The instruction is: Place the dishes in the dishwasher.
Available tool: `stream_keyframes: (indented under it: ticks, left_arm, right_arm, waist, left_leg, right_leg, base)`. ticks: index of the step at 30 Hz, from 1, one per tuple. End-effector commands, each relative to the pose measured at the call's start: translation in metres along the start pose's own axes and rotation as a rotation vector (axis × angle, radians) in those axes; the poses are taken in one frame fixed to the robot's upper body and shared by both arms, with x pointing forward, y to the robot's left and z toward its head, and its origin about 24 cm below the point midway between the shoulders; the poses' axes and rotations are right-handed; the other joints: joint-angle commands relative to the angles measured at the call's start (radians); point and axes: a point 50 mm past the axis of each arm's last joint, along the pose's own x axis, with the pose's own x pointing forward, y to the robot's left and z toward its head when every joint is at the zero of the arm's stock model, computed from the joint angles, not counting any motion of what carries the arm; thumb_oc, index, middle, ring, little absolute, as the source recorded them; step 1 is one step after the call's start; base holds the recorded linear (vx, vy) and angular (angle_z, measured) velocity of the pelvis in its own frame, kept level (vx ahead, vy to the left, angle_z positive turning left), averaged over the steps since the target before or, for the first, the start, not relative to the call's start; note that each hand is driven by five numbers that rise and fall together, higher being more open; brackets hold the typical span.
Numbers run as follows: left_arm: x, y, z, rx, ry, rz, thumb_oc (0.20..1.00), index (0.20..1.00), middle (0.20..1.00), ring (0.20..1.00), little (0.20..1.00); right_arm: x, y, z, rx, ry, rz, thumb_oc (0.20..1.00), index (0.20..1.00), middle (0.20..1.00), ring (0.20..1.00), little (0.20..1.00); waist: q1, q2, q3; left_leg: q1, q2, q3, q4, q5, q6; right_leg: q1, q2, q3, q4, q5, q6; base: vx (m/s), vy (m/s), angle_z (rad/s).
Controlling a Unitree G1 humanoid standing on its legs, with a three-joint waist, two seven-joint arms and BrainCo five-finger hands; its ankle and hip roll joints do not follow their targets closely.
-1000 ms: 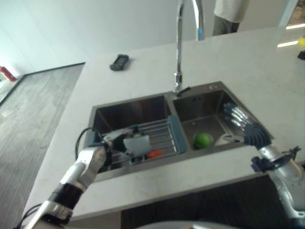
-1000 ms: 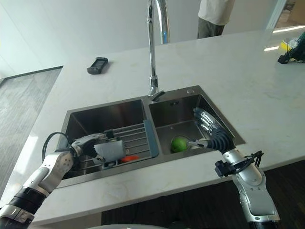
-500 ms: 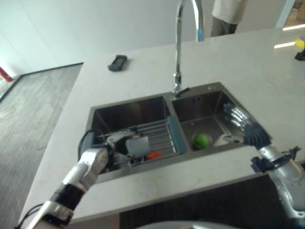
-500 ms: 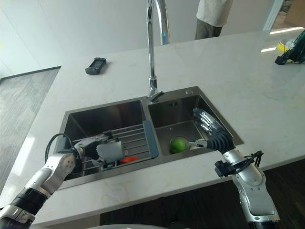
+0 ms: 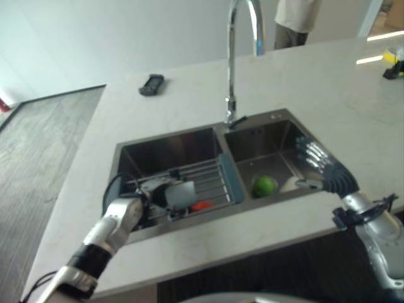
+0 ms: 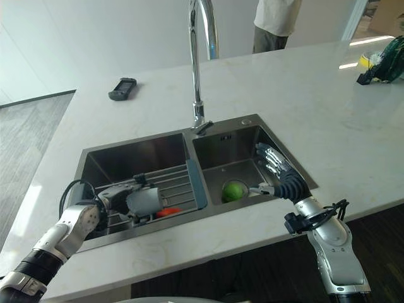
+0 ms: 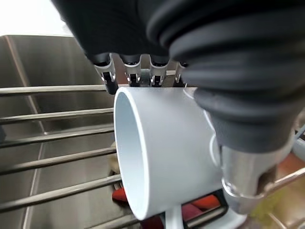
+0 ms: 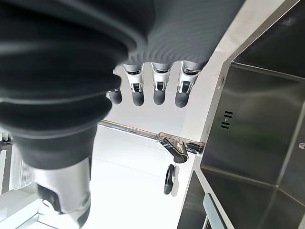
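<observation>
currently left hand open around white ceramic mug at lower left; lift straight off steel wire rack; right hand open.

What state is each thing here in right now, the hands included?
Left hand: open around the mug.
Mug: white, tipped on its side, on the rack.
Rack: spans the left basin.
Right hand: open, holds nothing, over the right basin.
Green ball: lying in the right basin.
Tap: no water running.
</observation>
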Motion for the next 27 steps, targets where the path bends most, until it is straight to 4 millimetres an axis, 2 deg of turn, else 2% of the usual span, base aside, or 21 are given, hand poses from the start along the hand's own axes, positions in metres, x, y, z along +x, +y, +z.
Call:
stream_keyframes:
  ticks: [1, 7, 11, 12, 13, 18, 27]
  left_arm:
    - [0.007, 0.021, -0.005, 0.069, 0.042, 0.056, 1.0, 1.0, 1.0, 1.0, 1.0]
    - [0.01, 0.006, -0.01, 0.079, 0.072, 0.026, 1.0, 1.0, 1.0, 1.0, 1.0]
    - [0.011, 0.003, -0.012, 0.09, 0.092, 0.013, 1.0, 1.0, 1.0, 1.0, 1.0]
    - [0.011, 0.002, -0.014, 0.097, 0.108, 0.027, 0.489, 0.489, 0.489, 0.489, 0.489]
    - [0.012, 0.0, -0.015, 0.112, 0.122, 0.024, 0.2, 0.2, 0.2, 0.2, 0.2]
    - [0.017, -0.013, -0.013, 0.174, 0.128, 0.016, 0.2, 0.2, 0.2, 0.2, 0.2]
    - [0.014, -0.006, -0.008, 0.185, 0.046, 0.104, 0.2, 0.2, 0.2, 0.2, 0.2]
  right_arm:
    - [0.015, -0.004, 0.03, -0.035, -0.18, -0.011, 1.0, 1.0, 1.0, 1.0, 1.0]
    - [0.015, -0.005, 0.031, -0.034, -0.183, -0.008, 1.0, 1.0, 1.0, 1.0, 1.0]
    - [0.015, -0.005, 0.03, -0.035, -0.184, -0.003, 1.0, 1.0, 1.0, 1.0, 1.0]
    - [0.015, -0.005, 0.031, -0.035, -0.185, 0.0, 1.0, 1.0, 1.0, 1.0, 1.0]
    - [0.015, -0.005, 0.031, -0.033, -0.185, 0.0, 1.0, 1.0, 1.0, 1.0, 1.0]
    - [0.017, -0.005, 0.032, -0.032, -0.184, 0.002, 1.0, 1.0, 1.0, 1.0, 1.0]
    - [0.014, -0.002, 0.027, -0.028, -0.178, 0.001, 1.0, 1.0, 1.0, 1.0, 1.0]
  waist:
    - [-0.006, -0.022, -0.003]
    - [-0.01, -0.023, -0.004]
    - [-0.011, -0.022, -0.004]
    - [-0.012, -0.022, -0.004]
    - [-0.012, -0.024, -0.004]
    - [-0.015, -0.028, -0.003]
    - [-0.012, -0.033, -0.003]
  left_leg:
    - [0.079, -0.025, 0.013, 0.008, -0.139, -0.014]
    - [0.079, -0.025, 0.015, 0.008, -0.14, -0.013]
    - [0.079, -0.025, 0.016, 0.008, -0.141, -0.013]
    - [0.08, -0.024, 0.017, 0.008, -0.141, -0.014]
    - [0.08, -0.024, 0.017, 0.008, -0.142, -0.013]
    - [0.079, -0.024, 0.019, 0.008, -0.142, -0.014]
    - [0.077, -0.027, 0.018, 0.008, -0.143, -0.012]
  right_leg:
    - [0.006, -0.012, -0.011, 0.034, -0.062, 0.051]
    - [0.003, -0.009, -0.006, 0.038, -0.065, 0.049]
    - [0.003, -0.009, -0.006, 0.037, -0.065, 0.049]
    - [0.003, -0.008, -0.006, 0.037, -0.065, 0.049]
    - [0.003, -0.009, -0.007, 0.037, -0.065, 0.049]
    - [0.0, -0.008, -0.003, 0.041, -0.067, 0.05]
    - [-0.001, -0.011, -0.005, 0.039, -0.062, 0.053]
  base:
    - [0.0, 0.0, 0.0]
    - [0.0, 0.0, 0.0]
    - [0.01, 0.004, -0.03]
    - [0.01, 0.003, -0.07]
    - [0.01, -0.003, -0.06]
    - [0.0, -0.002, -0.04]
    - [0.0, 0.0, 0.0]
